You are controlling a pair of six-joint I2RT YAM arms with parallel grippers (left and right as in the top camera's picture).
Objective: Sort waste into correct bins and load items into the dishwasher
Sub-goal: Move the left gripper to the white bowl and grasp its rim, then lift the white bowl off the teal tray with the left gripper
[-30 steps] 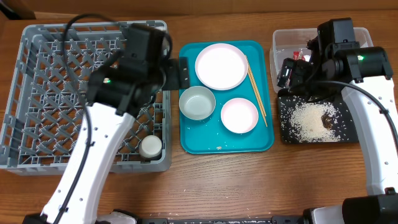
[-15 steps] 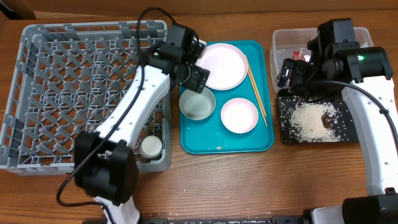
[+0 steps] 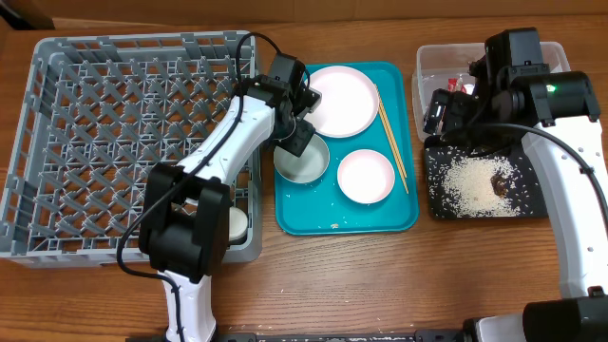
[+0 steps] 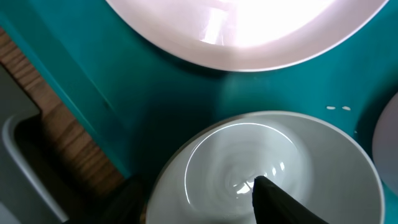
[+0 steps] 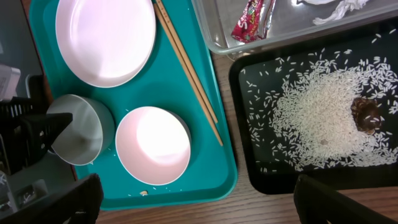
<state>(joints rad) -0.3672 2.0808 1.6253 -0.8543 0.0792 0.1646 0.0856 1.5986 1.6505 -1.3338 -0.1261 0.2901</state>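
My left gripper (image 3: pixel 298 141) is open and low over the left white bowl (image 3: pixel 306 163) on the teal tray. In the left wrist view the gripper (image 4: pixel 196 196) straddles that bowl's rim (image 4: pixel 180 155), one finger inside and one outside. The pink-white plate (image 3: pixel 339 101), the second bowl (image 3: pixel 366 176) and the chopsticks (image 3: pixel 392 138) lie on the same tray. A white cup (image 3: pixel 231 223) stands in the grey dish rack (image 3: pixel 95 142). My right gripper (image 5: pixel 199 208) is open and empty, high above the gap between the trays. The red wrapper (image 5: pixel 252 18) and white paper (image 5: pixel 339 9) lie in the clear tub (image 3: pixel 427 66). Rice (image 5: pixel 323 118) and a brown lump (image 5: pixel 367 115) lie in the black tray (image 5: pixel 249 168).
The teal serving tray (image 3: pixel 294 214) sits between the rack and the bins, with a few crumbs at its front edge. Bare wooden table runs along the front. The left arm stretches across the rack's right wall.
My left arm swung right from over the dish rack and came down onto the left bowl on the teal tray. The right arm has not moved.
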